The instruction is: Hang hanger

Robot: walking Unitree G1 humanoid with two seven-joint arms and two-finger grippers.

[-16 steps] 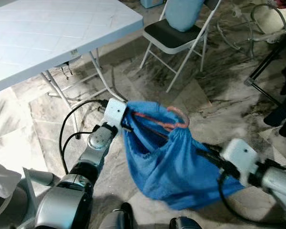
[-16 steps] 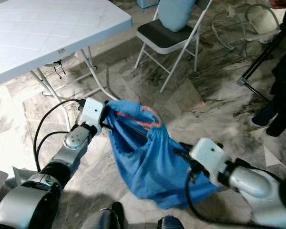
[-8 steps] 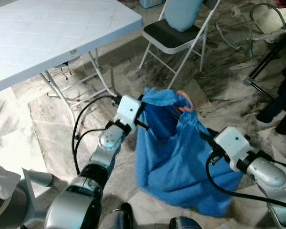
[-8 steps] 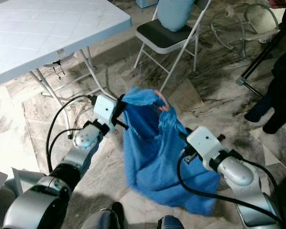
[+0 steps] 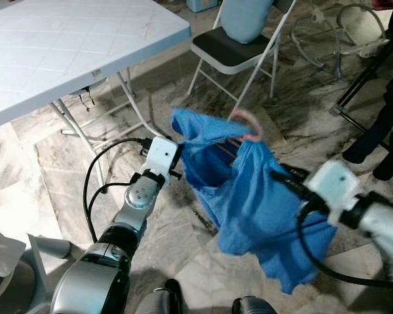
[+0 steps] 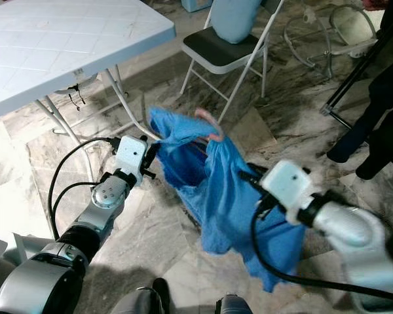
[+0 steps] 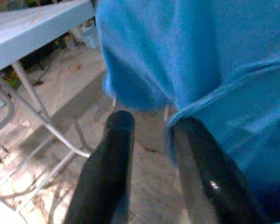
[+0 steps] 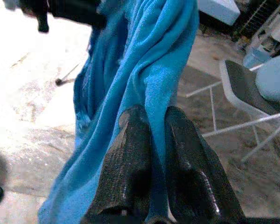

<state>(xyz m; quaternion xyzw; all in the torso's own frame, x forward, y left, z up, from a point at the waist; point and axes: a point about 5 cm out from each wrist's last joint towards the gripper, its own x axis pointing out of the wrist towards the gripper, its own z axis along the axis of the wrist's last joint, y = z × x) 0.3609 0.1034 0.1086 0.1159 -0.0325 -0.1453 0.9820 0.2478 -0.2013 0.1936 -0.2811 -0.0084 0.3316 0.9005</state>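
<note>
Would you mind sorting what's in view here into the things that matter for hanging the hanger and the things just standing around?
Part of the job:
- pink hanger, inside the garment
- blue garment
- left gripper, at the garment's edge
- right gripper, shut on the cloth

Just standing around:
- white folding table
- folding chair
- pale blue cushion on the chair
- person's dark legs

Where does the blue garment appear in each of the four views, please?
Left eye view: the blue garment hangs mid-picture between both arms.
Right eye view: mid-picture too.
Left wrist view: upper right, its hem at the left gripper.
Right wrist view: a central fold pinched in the right gripper.
Shared landmark: the folding chair, also at.
</note>
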